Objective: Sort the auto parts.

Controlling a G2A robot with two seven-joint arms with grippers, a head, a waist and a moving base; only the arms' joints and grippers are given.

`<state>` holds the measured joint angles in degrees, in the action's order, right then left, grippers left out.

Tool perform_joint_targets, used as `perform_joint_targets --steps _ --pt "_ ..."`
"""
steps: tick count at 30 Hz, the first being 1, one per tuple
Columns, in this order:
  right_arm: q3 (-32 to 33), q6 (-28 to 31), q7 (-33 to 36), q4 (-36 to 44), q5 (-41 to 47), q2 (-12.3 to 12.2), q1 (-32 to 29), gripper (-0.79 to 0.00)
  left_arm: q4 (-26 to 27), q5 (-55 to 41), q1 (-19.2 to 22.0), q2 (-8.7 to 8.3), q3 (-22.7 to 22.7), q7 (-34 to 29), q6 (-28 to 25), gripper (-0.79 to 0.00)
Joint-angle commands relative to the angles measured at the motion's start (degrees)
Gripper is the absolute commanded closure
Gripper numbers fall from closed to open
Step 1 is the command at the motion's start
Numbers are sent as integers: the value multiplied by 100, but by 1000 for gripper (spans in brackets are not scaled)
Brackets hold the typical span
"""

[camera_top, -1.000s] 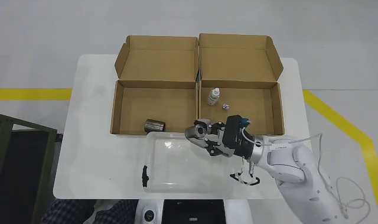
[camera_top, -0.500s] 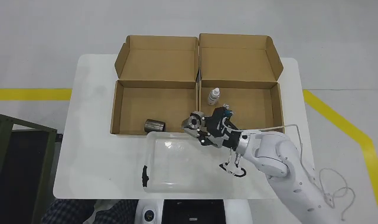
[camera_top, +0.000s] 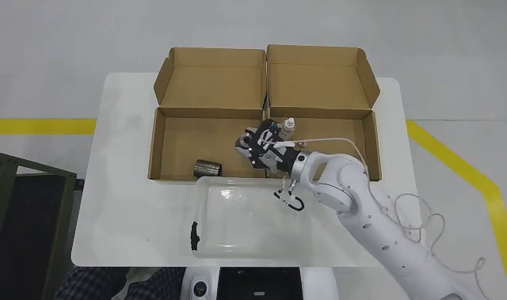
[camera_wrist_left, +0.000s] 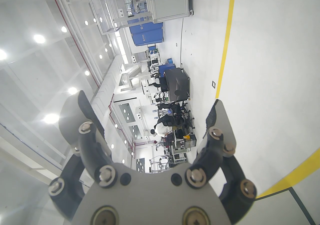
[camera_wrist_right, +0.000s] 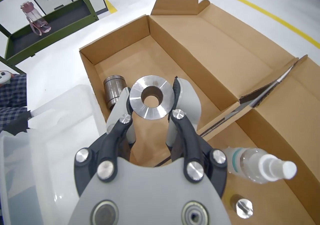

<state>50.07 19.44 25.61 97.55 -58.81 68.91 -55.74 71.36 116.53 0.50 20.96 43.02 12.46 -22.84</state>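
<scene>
My right gripper (camera_wrist_right: 151, 97) (camera_top: 252, 144) is shut on a round steel ring (camera_wrist_right: 151, 97) with a centre hole, held above the floor of the left cardboard box (camera_top: 178, 146) near its right wall. A steel cylinder (camera_wrist_right: 114, 87) (camera_top: 207, 168) lies in that box at its near edge. In the right cardboard box (camera_top: 348, 146) stand a small white spray bottle (camera_wrist_right: 255, 164) (camera_top: 287, 127) and a small metal part (camera_wrist_right: 243, 208). My left gripper (camera_wrist_left: 152, 117) is open with nothing between its fingers, away from the table and facing the room.
A clear plastic bin (camera_top: 238, 217) sits on the white table (camera_top: 119, 142) just in front of the two boxes. Both box lids stand open at the back. A green shelf unit (camera_wrist_right: 45, 15) stands beside the table.
My right gripper has carried the steel ring from above the clear bin's back edge over into the left box.
</scene>
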Motion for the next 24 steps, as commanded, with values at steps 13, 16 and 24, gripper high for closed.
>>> perform_joint_targets --steps 13,16,24 --pt "-915 -695 397 -1085 -412 460 968 0 0 0 0 0 0 0 0 -785" --pt "-1033 -726 476 -1305 -438 541 1081 0 0 0 0 0 0 0 0 -785" --pt "-1223 -794 587 -1702 -523 717 1269 -252 0 0 0 0 0 0 0 -785"
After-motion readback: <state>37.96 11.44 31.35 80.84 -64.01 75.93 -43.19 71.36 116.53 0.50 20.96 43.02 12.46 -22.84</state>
